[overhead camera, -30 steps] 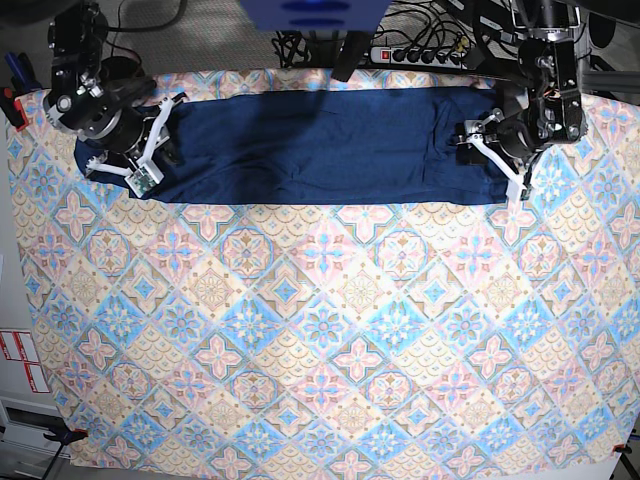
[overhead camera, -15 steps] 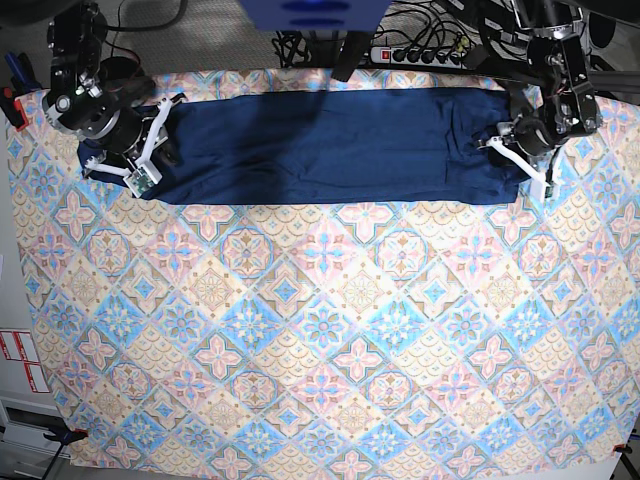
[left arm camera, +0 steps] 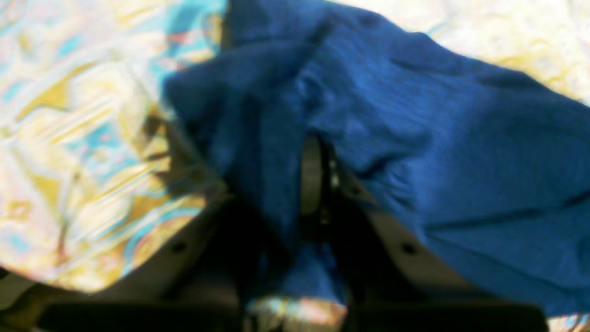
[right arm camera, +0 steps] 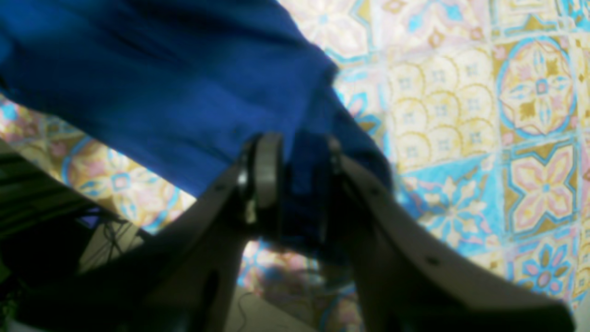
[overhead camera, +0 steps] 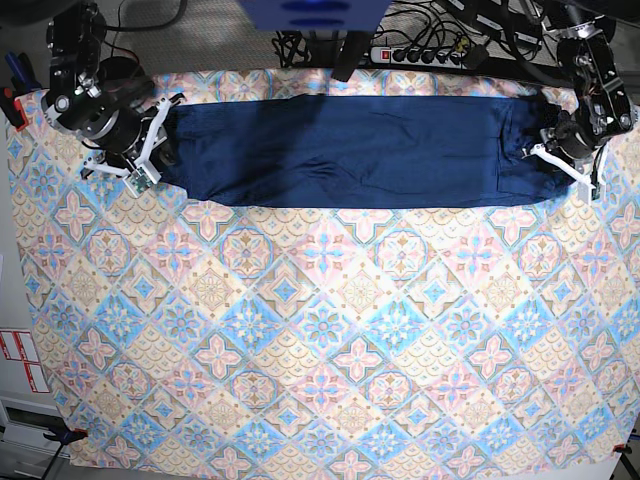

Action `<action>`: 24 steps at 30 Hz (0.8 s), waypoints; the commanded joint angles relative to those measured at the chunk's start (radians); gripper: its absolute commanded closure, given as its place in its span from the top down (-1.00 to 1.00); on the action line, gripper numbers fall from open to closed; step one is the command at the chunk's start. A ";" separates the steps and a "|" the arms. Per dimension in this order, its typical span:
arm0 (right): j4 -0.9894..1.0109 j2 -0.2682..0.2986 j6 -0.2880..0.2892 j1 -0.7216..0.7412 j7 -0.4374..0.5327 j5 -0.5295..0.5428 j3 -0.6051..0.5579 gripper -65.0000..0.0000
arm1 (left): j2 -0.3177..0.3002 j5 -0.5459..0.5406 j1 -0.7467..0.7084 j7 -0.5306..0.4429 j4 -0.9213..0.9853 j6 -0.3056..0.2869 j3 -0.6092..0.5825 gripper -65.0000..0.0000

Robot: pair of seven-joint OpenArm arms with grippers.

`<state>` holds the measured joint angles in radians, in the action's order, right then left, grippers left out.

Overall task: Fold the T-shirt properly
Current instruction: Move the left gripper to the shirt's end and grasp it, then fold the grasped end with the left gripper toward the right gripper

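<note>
The T-shirt (overhead camera: 340, 150) is a plain dark navy knit, folded into a long narrow band that runs across the upper part of the base view, from the upper left almost to the upper right edge. Its surface is mostly smooth, with soft creases near the middle and bunched folds at both ends. No label or print shows on it.

At the upper right of the base view the left claw (overhead camera: 548, 150) is pinched together on the end of the T-shirt; in the left wrist view the navy cloth (left arm camera: 415, 129) gathers into the gap between the closed fingers (left arm camera: 311, 180), blurred. At the upper left of the base view the right claw (overhead camera: 155, 150) is part open above the other end of the T-shirt; the right wrist view shows the cloth (right arm camera: 184, 83) lying below its two parted fingers (right arm camera: 267, 170), with the rest draping off to the upper left.

The worktop is covered by a pastel tablecloth (overhead camera: 320, 340) in pink, blue and cream diamond tiles. Beyond its top edge lie a power strip (overhead camera: 420, 52) and tangled dark cables. A white sticker with red marks (overhead camera: 20, 358) sits at the lower left edge, too small to read.
</note>
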<state>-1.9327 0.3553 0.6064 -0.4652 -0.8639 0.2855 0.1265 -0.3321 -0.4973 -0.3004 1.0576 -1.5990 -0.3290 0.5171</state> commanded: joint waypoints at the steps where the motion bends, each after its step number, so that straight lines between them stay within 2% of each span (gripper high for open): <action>1: -0.021 0.015 0.000 0.004 0.016 0.007 0.022 -0.61 | -0.008 -0.025 0.007 -0.009 -0.077 -0.023 0.002 -1.00; 3: -0.021 0.015 0.000 0.004 0.015 0.007 0.034 -0.61 | 0.017 -0.027 -0.027 0.040 -0.186 -0.037 0.001 -1.00; 6: -0.021 0.015 0.000 0.004 0.015 0.007 0.048 -0.61 | 0.100 -0.025 -0.033 0.102 -0.334 -0.037 -0.001 -1.00; 10: -0.021 0.017 0.000 0.004 0.016 0.007 0.052 -0.61 | 0.186 -0.025 -0.026 0.186 -0.406 -0.037 -0.077 -1.00; 17: -0.021 0.017 0.000 0.004 0.018 0.007 0.054 -0.61 | 0.264 -0.019 -0.024 0.183 -0.413 -0.031 -0.197 -1.00; 24: -0.021 0.017 0.000 0.004 0.018 0.007 0.077 -0.61 | 0.351 -0.016 -0.024 0.186 -0.407 -0.029 -0.265 -1.00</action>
<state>-1.9339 0.3573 0.6090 -0.4652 -0.8635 0.2878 0.1917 0.0208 -0.4957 -0.3302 1.2575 -1.9915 -0.3557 0.2516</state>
